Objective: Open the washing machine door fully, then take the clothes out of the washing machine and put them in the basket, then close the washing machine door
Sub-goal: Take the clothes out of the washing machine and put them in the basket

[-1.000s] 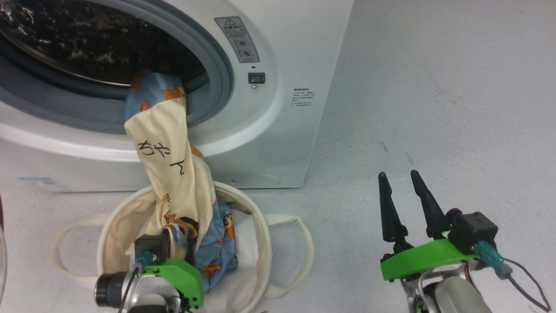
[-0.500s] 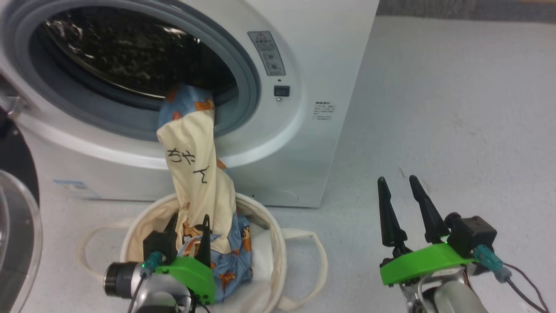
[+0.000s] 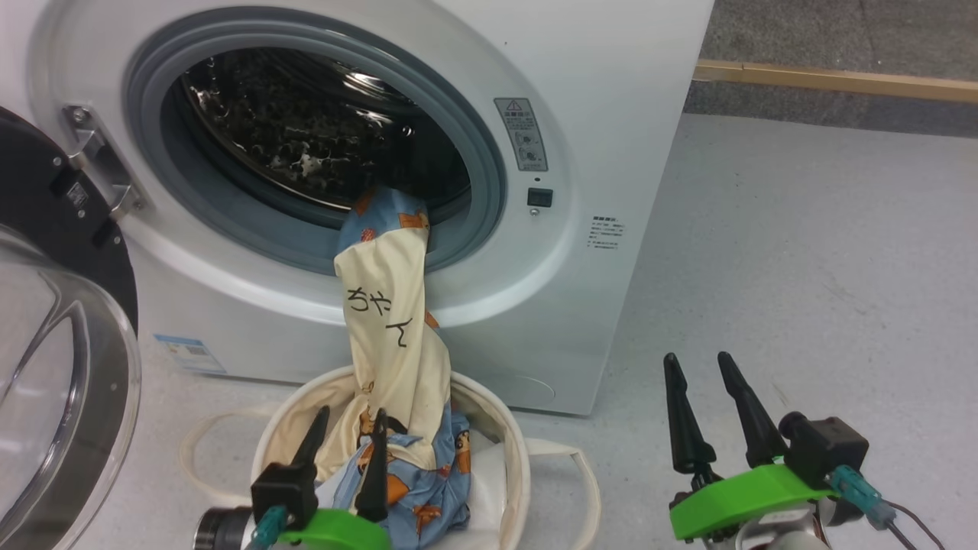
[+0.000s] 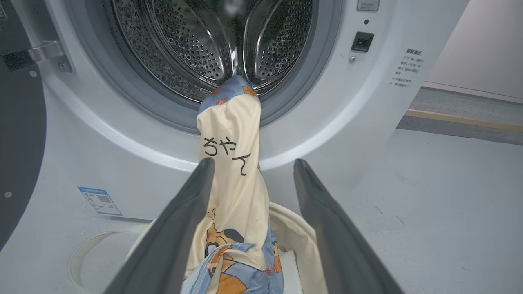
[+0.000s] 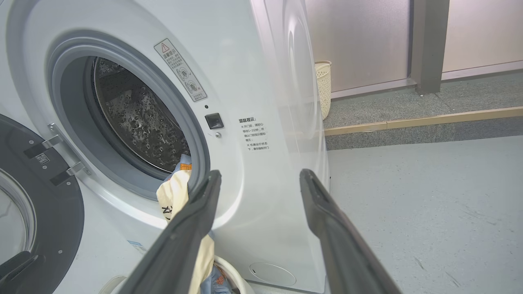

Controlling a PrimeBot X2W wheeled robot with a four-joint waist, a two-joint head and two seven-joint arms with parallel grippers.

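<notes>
L tool [image 3: 352, 412] spread astride clothes [image 3: 382, 321], maybe touching, R tool [image 3: 696, 357] spread over floor [image 3: 802, 267]

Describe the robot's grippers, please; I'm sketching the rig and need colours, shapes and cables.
The left gripper and right gripper each have two long, dark, tapering fingers with pointed tips on a bright green bracket. Beside each bracket sits a black box with a teal connector; on the right, thin dark cables trail from it. A silvery cylinder shows behind the left one.

Clothes [image 3: 390, 359]: ちゃん; washing machine [image 3: 611, 84]: warning triangle [image 3: 513, 105].
</notes>
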